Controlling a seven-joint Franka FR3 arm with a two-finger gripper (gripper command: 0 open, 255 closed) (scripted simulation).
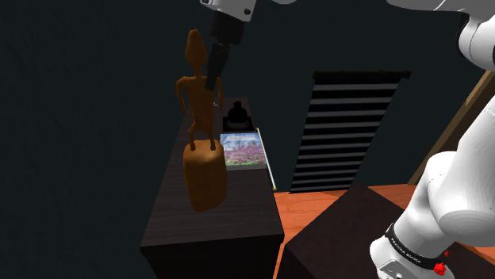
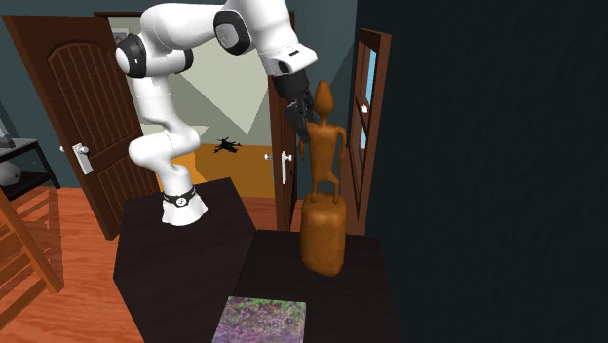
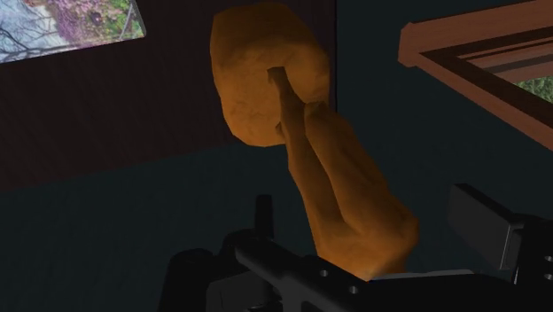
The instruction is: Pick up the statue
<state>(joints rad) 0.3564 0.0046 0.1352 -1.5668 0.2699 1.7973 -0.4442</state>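
The statue (image 1: 198, 111) is an orange-brown human figure on a thick rounded base (image 1: 205, 176). It stands on a long dark table (image 1: 246, 214), against a dark wall. My black gripper (image 1: 212, 79) hangs at the figure's shoulder, just below its head (image 2: 323, 97). In the wrist view the statue's torso (image 3: 350, 204) runs between the gripper's (image 3: 368, 208) two fingers. A gap shows on each side, so the gripper is open around the torso and not clasping it.
A flat picture of purple blossoms (image 1: 242, 149) lies on the table beyond the statue, with a small dark object (image 1: 236, 117) farther back. A slatted panel (image 1: 341, 131) stands by the wall. Brown doors (image 2: 83, 146) and a window frame (image 3: 479, 53) are nearby.
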